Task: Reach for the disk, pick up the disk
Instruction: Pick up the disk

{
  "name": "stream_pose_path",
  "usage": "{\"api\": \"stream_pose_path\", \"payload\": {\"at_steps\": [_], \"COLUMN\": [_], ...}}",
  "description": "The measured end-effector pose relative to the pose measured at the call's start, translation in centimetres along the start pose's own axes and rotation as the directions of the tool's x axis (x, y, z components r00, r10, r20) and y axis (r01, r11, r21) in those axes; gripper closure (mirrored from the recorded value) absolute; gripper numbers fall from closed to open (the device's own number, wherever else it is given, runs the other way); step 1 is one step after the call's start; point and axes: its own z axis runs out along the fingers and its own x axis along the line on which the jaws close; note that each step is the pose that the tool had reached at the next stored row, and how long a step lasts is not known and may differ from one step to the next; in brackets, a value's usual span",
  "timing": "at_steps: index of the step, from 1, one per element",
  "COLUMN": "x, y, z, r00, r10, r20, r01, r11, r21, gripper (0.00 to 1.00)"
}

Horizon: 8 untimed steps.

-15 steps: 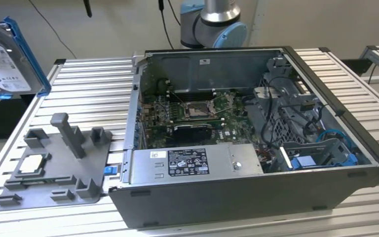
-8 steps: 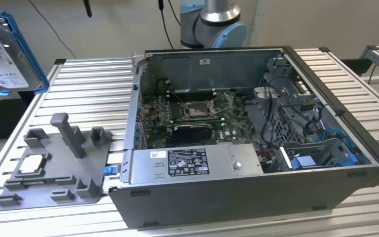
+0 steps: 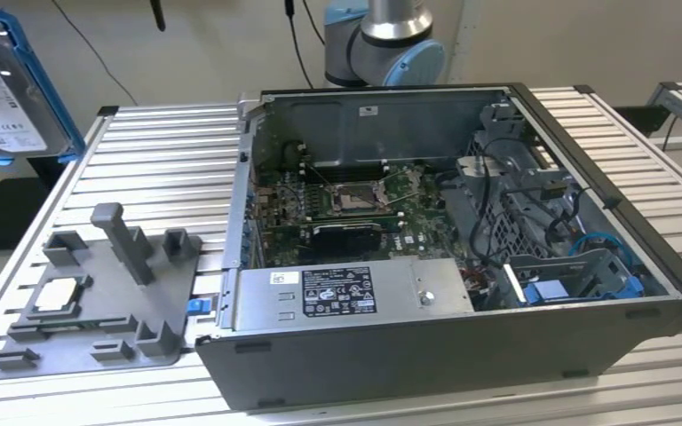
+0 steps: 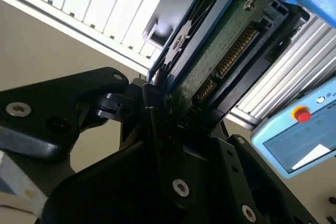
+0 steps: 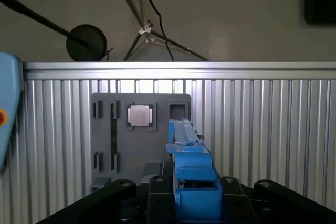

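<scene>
Operator: Fingers (image 4: 157, 103), what state?
Checker: Clenched on the disk (image 4: 220, 51). In the second wrist view the black fingers are pressed vs. its sides, and one end is taken into the gripper (image 4: 181, 108). The green PCB w/ its connector row is turned to that cam. A light-blue teach pendant (image 4: 296, 140) w/ a red button is seen past it.
Operator: And the first wrist view?
Checker: The same grasp is shown. The blue frame (image 5: 191, 177) of the disk is seen edge-on, clamped btwn the finger links. Beyond it a grey fixture tray (image 5: 139, 150) is laid on the ribbed alu. table (image 5: 262, 129), w/ a small silver chip (image 5: 140, 115) seated in one pocket.
Operator: Where is the disk found in the exterior view?
Checker: The disk (image 3: 3, 89) is held up in the air at the exterior view's left, off the table, label side shown, blue frame along its edges. The tray is set lower down, on the table. The open PC case (image 3: 436, 355) is stood beside the tray, toward the exterior view's right, well apart from the disk. The arm's base (image 3: 383, 35) is seen behind the case.
</scene>
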Motion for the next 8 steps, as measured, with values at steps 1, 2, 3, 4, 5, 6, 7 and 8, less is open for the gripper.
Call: {"api": "stream_pose_path", "payload": {"at_steps": [1, 2, 3, 4, 5, 6, 7, 8], "x": [0.00, 0.00, 0.00, 0.00, 0.00, 0.00, 0.00, 0.00], "y": [0.00, 0.00, 0.00, 0.01, 0.01, 0.01, 0.01, 0.01], "z": [-0.12, -0.25, -0.37, -0.49, -0.61, -0.75, -0.89, -1.02], "r00": [1.0000, 1.0000, 1.0000, 1.0000, 1.0000, 1.0000, 1.0000, 1.0000], "r10": [0.000, 0.000, 0.000, 0.000, 0.000, 0.000, 0.000, 0.000], "r20": [0.0000, 0.0000, 0.0000, 0.0000, 0.0000, 0.0000, 0.0000, 0.0000], "r01": [0.000, 0.000, 0.000, 0.000, 0.000, 0.000, 0.000, 0.000], "r11": [1.0000, 1.0000, 1.0000, 1.0000, 1.0000, 1.0000, 1.0000, 1.0000], "r21": [0.0000, 0.0000, 0.0000, -0.0001, 0.0000, 0.0000, 0.0000, 0.0000], "gripper": [1.00, 1.00, 1.00, 1.00, 1.00, 1.00, 1.00, 1.00]}}
